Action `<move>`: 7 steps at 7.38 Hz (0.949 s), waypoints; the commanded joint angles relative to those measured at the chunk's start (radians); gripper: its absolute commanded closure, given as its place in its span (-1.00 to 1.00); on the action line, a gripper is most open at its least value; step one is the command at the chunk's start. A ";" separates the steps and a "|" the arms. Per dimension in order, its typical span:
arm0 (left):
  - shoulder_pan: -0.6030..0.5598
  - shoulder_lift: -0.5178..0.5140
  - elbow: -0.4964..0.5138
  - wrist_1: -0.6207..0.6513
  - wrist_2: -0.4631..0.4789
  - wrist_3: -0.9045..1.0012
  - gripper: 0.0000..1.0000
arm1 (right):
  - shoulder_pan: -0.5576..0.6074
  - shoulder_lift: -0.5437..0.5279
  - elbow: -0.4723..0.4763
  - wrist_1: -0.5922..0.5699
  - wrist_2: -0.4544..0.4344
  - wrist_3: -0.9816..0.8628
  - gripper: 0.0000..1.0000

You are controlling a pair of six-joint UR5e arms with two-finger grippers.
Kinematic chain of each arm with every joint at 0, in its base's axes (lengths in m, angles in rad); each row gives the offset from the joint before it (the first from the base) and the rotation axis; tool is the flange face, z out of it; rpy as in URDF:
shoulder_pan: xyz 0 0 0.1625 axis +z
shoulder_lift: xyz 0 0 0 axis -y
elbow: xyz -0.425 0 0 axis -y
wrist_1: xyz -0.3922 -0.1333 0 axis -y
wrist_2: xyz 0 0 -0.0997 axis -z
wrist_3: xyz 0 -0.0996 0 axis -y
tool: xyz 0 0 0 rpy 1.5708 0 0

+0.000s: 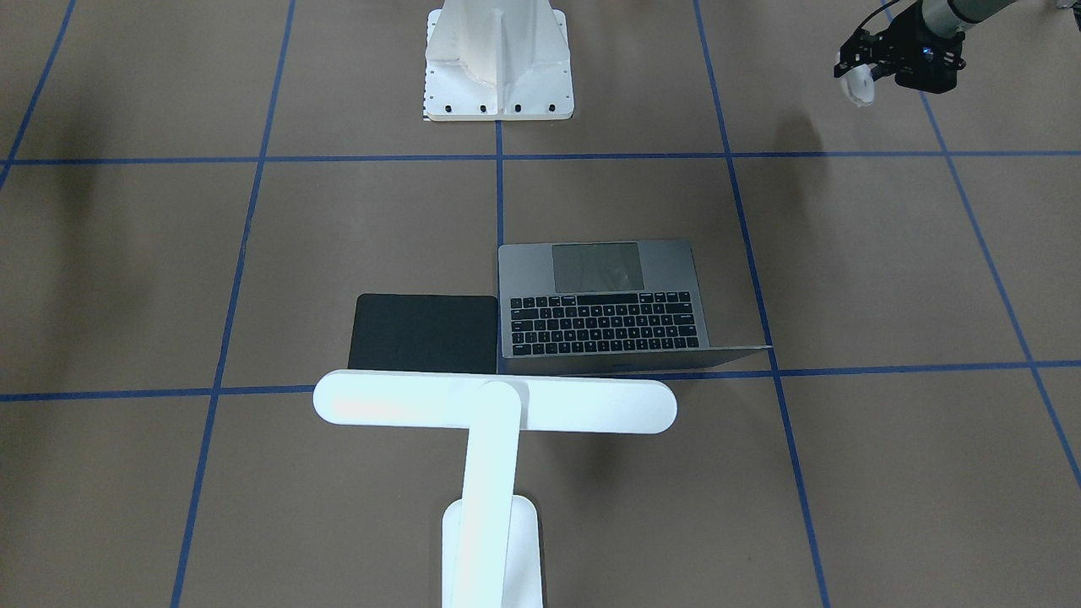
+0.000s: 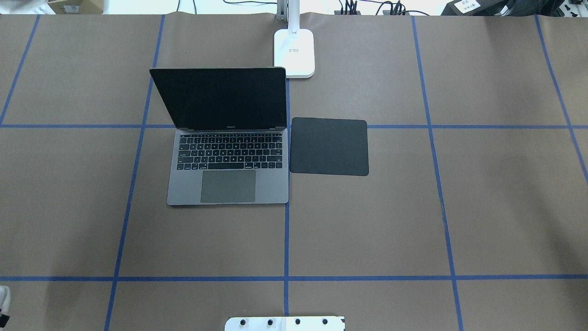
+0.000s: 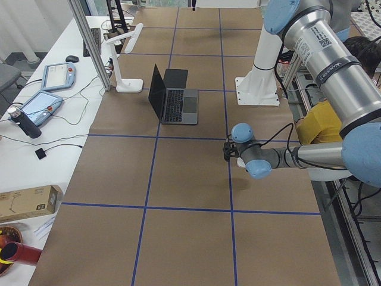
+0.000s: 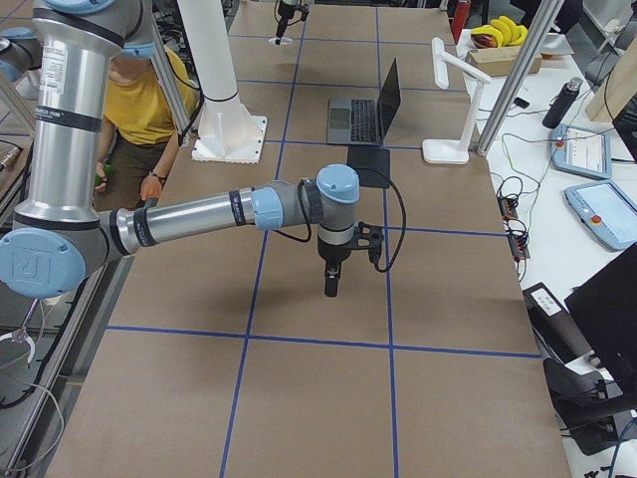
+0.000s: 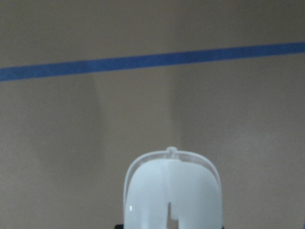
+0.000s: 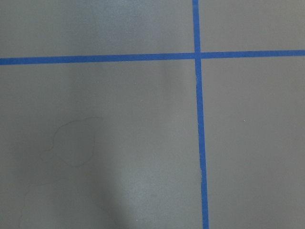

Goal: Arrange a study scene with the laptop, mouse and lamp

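The left gripper (image 1: 863, 67) pinched the mouse (image 1: 859, 86) over the table (image 2: 459, 220), well apart from the laptop (image 2: 228, 170), at about its 8 o'clock seen from overhead. The mat (image 2: 329, 146) lay just beside the laptop at 3 o'clock, and the lamp (image 2: 294, 50) stood at 1 o'clock. The step was probably carrying the mouse to the mat. It would go best passing in front of the laptop, not over its raised lid, then lowering flat onto the mat's middle and releasing only once it rested. The left arm reached out low, wrist bent down. The right gripper (image 4: 331, 284) pointed straight down. Whether it was spread or pressed together could not be told.
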 commanded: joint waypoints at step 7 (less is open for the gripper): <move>-0.114 -0.930 -0.068 1.055 0.014 0.007 1.00 | 0.146 -0.056 -0.121 0.004 0.082 -0.299 -1.00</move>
